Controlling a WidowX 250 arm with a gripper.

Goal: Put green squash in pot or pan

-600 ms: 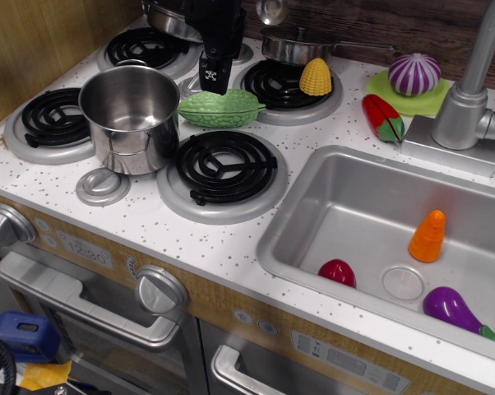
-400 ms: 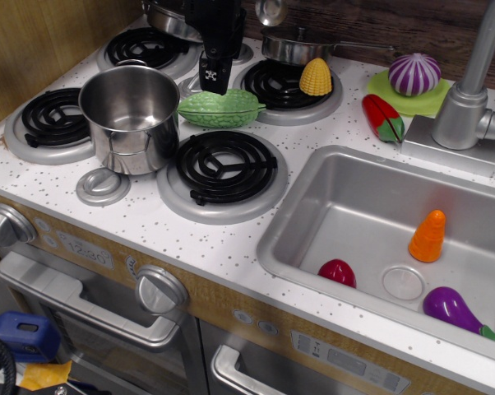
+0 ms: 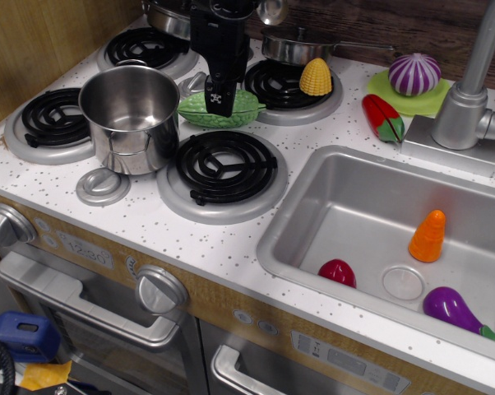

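The green squash [image 3: 246, 107] lies on the counter between the burners, just right of the steel pot [image 3: 131, 123], its left tip near the pot's wall. The pot stands upright and empty between the front burners. My black gripper [image 3: 220, 104] has come down onto the middle of the squash. One finger [image 3: 219, 92] with white marks shows in front of the squash; the other is hidden behind it. The jaws look open around the squash, which still rests on the counter.
A yellow corn piece [image 3: 316, 77] sits on the back right burner by a shallow pan [image 3: 290, 47]. A red pepper [image 3: 382, 118] and a purple onion [image 3: 414, 74] lie near the faucet [image 3: 471, 99]. The sink [image 3: 313, 222] holds a carrot, a red piece and an eggplant.
My gripper has moved straight down, from above the squash to its middle. The squash and the pot have not moved.
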